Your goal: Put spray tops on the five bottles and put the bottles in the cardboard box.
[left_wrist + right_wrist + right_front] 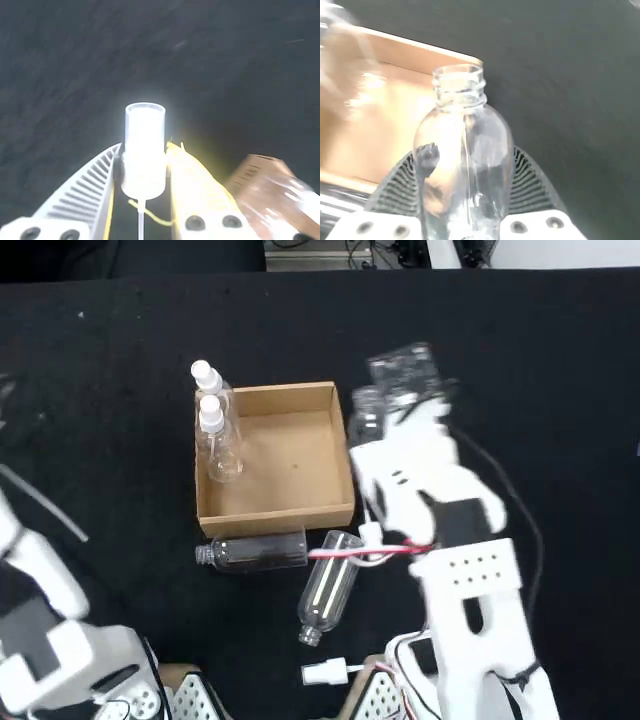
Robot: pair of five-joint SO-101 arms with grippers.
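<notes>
Looking down over the black surface (120,320), the cardboard box (275,505) sits about mid-surface, open side up. Two capped bottles (215,430) stand along its left wall, both with white spray tops on. Just in front of the box, two uncapped bottles lie on their sides: one (255,552) runs parallel to the front wall and just beside it, and the other (330,590) is angled with its neck pointing away from the box.

The right arm (450,540) reaches in beside the box's right wall. The right gripper (465,175) has its fingers clamped on a fifth clear bottle (462,125), whose neck has no top on it. That bottle is just outside the box, near the wall.

The left arm (50,640) is down in the near left corner. The left gripper (145,146) has its fingers squeezed around a white spray top (145,125), dip tube hanging down, over bare black surface with the box off to one side.

One more white spray top (325,672) shows near the front edge; it's not the same one being held.

Past the far edge of the surface there's a light strip with some cables (370,252).
</notes>
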